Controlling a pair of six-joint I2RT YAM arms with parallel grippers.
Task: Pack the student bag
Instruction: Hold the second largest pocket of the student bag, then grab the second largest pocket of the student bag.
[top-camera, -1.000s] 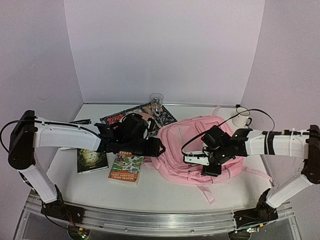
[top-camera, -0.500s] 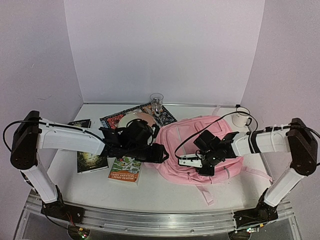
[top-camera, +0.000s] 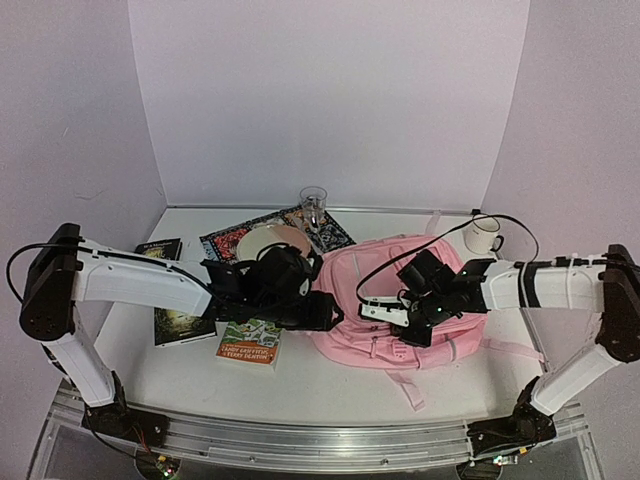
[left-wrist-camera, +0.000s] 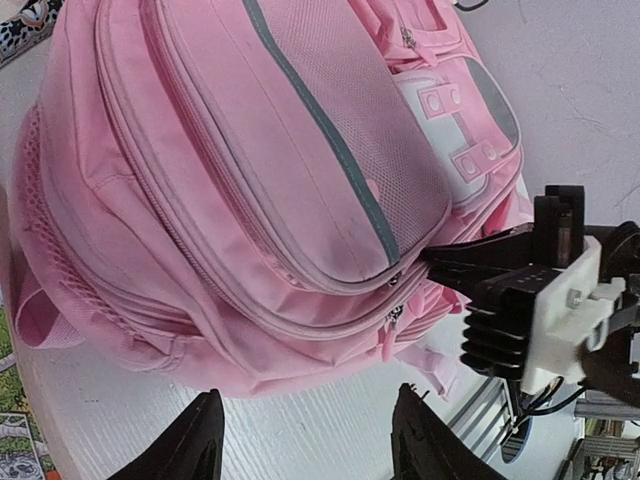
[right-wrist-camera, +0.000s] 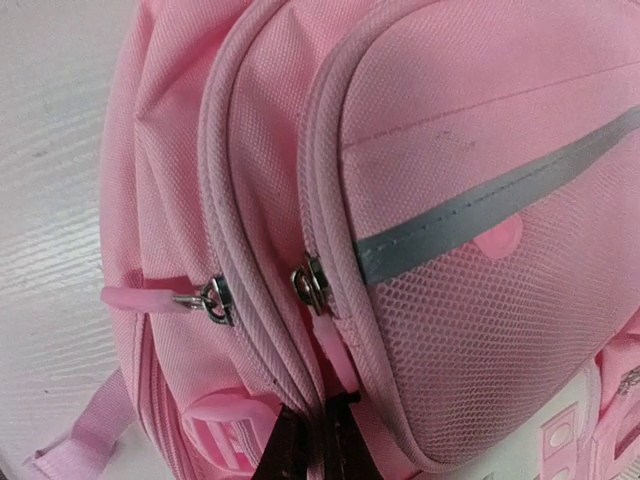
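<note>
The student bag (top-camera: 400, 300) lies flat on the table (top-camera: 330, 390), front pockets up, a bit right of centre, with a couple of books (top-camera: 250, 340) just beside it on the left. The right jaws are pinched shut on the pink fabric edge along a zip. It looks like the front pocket's zip, but that's hard to call from this angle. The left jaws stand open near the bag's left edge, gripping nothing.

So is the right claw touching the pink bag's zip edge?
Touching. The right wrist view shows the right gripper shut on the pink zip edge of the student bag.
</note>
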